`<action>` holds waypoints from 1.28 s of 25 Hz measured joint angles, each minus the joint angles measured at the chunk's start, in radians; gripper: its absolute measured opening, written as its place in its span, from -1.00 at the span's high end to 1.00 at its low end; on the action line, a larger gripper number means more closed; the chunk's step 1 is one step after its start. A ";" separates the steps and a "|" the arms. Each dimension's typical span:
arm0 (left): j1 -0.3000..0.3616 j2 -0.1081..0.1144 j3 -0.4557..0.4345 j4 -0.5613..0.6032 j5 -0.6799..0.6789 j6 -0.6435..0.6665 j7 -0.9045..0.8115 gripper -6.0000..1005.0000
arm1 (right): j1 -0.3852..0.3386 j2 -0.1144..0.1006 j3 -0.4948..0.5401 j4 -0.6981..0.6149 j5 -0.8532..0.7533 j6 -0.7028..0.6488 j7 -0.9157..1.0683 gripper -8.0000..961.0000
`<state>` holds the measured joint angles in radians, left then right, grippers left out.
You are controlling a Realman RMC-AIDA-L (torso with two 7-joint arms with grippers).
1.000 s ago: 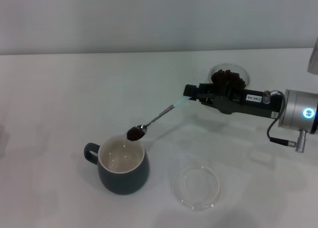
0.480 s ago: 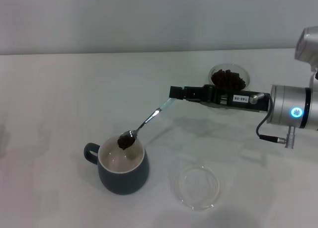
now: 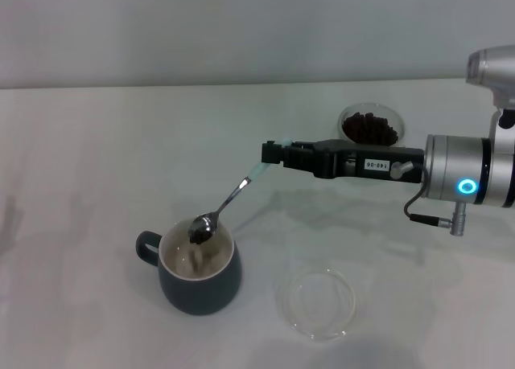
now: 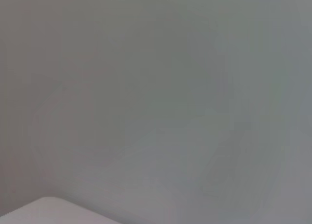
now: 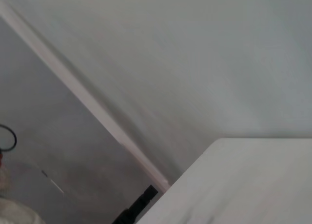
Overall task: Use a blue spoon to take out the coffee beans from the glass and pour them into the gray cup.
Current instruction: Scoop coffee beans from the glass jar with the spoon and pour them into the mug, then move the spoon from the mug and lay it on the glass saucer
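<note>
The gray cup [image 3: 199,276] stands at the front left of the white table, its handle to the left. My right gripper [image 3: 273,154] is shut on the pale-blue handle of the blue spoon [image 3: 229,200]. The spoon slants down to the left, and its metal bowl, with dark coffee beans [image 3: 198,233] falling from it, sits over the cup's cream inside. The glass [image 3: 370,126] holds a heap of beans at the back right, behind my right arm. The left gripper is out of view.
A flat clear round dish [image 3: 316,302] lies on the table [image 3: 96,160] right of the cup, below my right arm. The wrist views show mostly blank wall and a table corner.
My right gripper has moved left and tipped the spoon down, bringing its bowl with the beans from the cup's far rim to over the cup's inside.
</note>
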<state>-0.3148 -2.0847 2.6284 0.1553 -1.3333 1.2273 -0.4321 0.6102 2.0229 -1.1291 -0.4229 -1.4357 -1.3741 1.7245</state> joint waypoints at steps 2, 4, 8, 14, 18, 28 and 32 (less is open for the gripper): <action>-0.001 0.000 0.000 0.000 0.000 0.000 0.000 -0.74 | 0.000 0.000 0.000 0.000 0.000 0.000 -0.041 0.56; -0.006 0.002 0.001 0.000 0.000 0.000 0.000 -0.74 | 0.000 0.000 -0.001 -0.001 0.000 -0.008 -0.081 0.56; -0.014 0.003 0.001 0.000 0.000 0.000 0.000 -0.74 | 0.000 -0.001 -0.010 -0.002 0.000 -0.033 -0.139 0.56; -0.023 0.003 0.000 0.000 0.000 -0.011 0.000 -0.74 | -0.019 -0.011 -0.003 -0.028 0.008 -0.069 -0.158 0.55; -0.025 0.003 -0.003 0.000 -0.002 -0.014 0.000 -0.74 | -0.058 -0.013 -0.001 -0.067 0.031 -0.089 -0.185 0.55; -0.034 0.004 -0.006 0.002 -0.007 -0.016 -0.001 -0.74 | -0.162 -0.096 0.118 -0.068 0.038 -0.229 -0.172 0.54; -0.042 0.005 -0.007 -0.001 -0.007 -0.016 -0.001 -0.74 | -0.204 -0.136 0.131 -0.038 0.022 -0.243 -0.134 0.54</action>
<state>-0.3566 -2.0801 2.6216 0.1547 -1.3408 1.2116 -0.4328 0.4061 1.8868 -0.9986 -0.4608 -1.4141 -1.6173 1.5908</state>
